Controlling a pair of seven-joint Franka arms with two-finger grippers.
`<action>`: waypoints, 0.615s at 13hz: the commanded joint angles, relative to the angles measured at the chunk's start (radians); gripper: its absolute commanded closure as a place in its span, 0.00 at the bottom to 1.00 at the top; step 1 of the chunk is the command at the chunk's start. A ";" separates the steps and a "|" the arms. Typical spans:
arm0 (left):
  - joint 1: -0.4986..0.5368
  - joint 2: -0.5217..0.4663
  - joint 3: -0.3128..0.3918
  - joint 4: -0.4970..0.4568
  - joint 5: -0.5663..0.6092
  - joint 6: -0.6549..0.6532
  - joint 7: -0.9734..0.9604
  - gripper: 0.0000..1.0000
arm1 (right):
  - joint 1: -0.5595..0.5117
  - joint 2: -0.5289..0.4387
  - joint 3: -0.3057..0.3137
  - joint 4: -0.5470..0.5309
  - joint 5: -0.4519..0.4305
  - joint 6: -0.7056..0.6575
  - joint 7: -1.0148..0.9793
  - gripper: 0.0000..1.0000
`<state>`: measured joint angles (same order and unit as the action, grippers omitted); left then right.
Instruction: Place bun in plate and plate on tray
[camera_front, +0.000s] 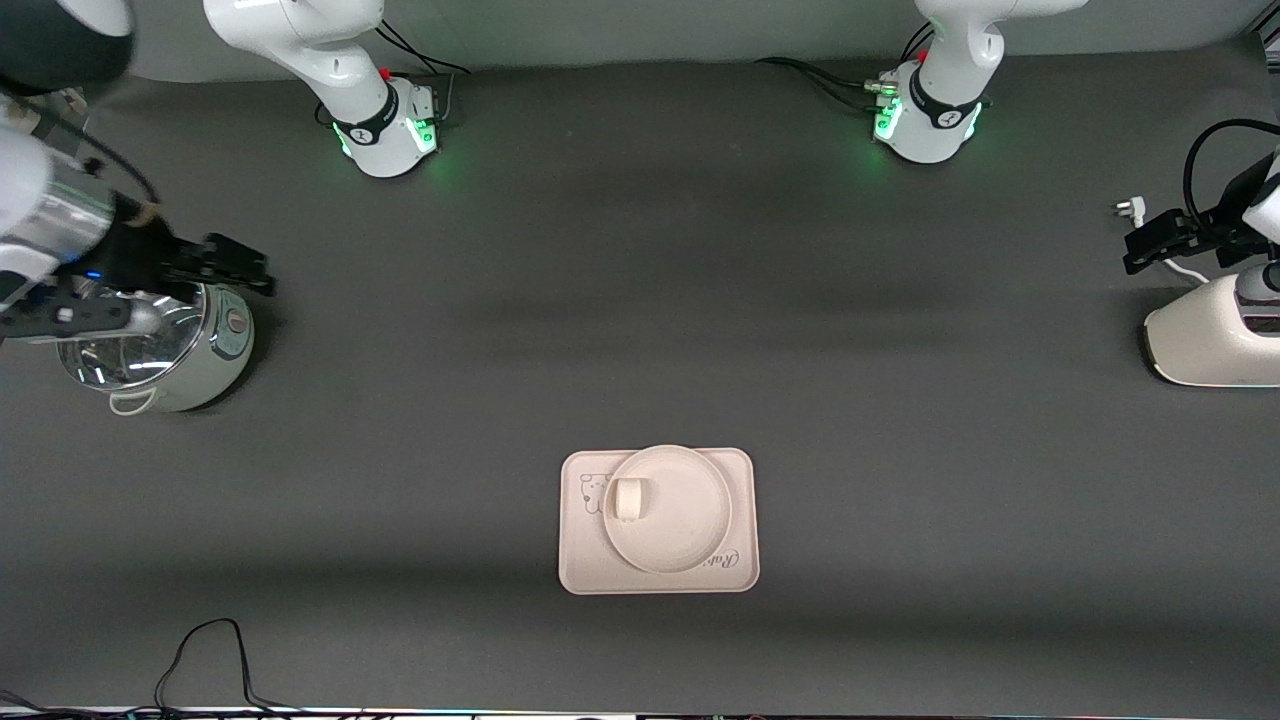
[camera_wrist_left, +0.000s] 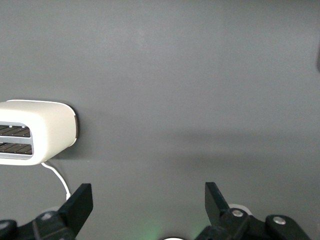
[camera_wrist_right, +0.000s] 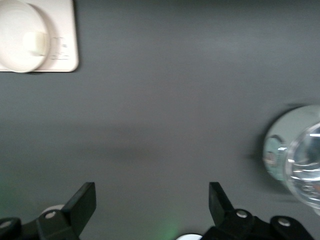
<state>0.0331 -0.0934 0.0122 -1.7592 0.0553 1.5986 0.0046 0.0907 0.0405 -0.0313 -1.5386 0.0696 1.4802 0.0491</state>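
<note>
A: Where are the two arms?

B: The right gripper (camera_front: 240, 265) is up high beside the shiny pot (camera_front: 160, 350) at the right arm's end of the table. Its fingers (camera_wrist_right: 82, 202) are spread wide and hold nothing.

A: And in the middle?

B: The bun (camera_front: 631, 497) sits in the plate (camera_front: 690, 525). The plate sits on the tray (camera_front: 580, 560), near the front camera.

A: And the other arm?

B: The left gripper (camera_front: 1150, 240) is up over bare table beside the white toaster (camera_front: 1205, 345) at the left arm's end. Its fingers (camera_wrist_left: 80, 202) are wide apart too, with nothing in them.
</note>
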 joint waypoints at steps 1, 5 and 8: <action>0.002 -0.011 0.002 0.004 -0.009 -0.019 0.008 0.00 | -0.019 -0.018 -0.016 -0.025 -0.060 0.000 -0.054 0.00; 0.002 -0.011 0.000 0.004 -0.009 -0.020 0.008 0.00 | -0.019 -0.018 -0.078 -0.025 -0.082 0.012 -0.084 0.00; 0.002 -0.011 0.000 0.004 -0.011 -0.020 0.008 0.00 | -0.019 -0.014 -0.079 -0.026 -0.082 0.017 -0.084 0.00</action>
<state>0.0332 -0.0934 0.0123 -1.7592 0.0549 1.5985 0.0046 0.0639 0.0383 -0.1063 -1.5516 0.0115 1.4866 -0.0152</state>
